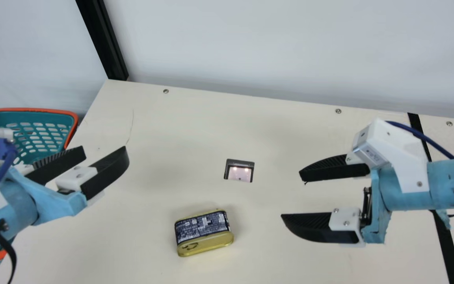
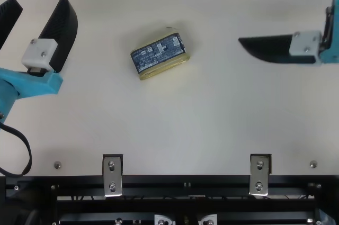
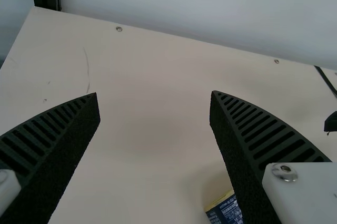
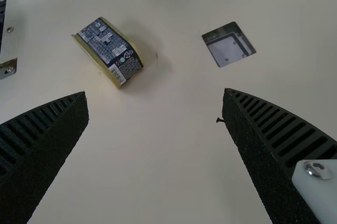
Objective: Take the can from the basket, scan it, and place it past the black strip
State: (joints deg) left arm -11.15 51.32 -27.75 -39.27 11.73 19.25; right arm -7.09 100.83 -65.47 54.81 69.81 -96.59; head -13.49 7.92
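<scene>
Fingers, left gripper (image 1: 105, 148): one black ribbed pair, standing wide apart, nothing between them; located over the left part of the cream table (image 1: 140, 252), near the basket.
Fingers, right gripper (image 1: 291, 196): one matching pair, likewise spread wide and holding nothing; located over the table's right part, tips pointing inward. A small dark scrap (image 4: 220, 120) sits at one fingertip.
Can (image 1: 203, 232): one, flat and oblong, gold with a dark blue printed label. Rests on its side on the table between the two grippers, touching neither, label upward, a gold face toward the robot's side. Set at a slant. Left wrist view: a corner, partly hidden by a finger. Right wrist view: the whole piece, beyond the fingertips.
Scanner window (image 1: 239, 171): one, small, dark-framed, two bright lights in it; set in the table farther from the robot than the can, the two well apart.
Basket (image 1: 34, 109): one, teal mesh, orange rim; at the table's left edge, partly behind the left arm.
Black strip (image 1: 447, 248): one, running across the table's right side, partly beneath the right arm. The can lies on the scanner window's side of it.
Brackets (image 2: 112, 177): two, metal, screwed at the near edge.
</scene>
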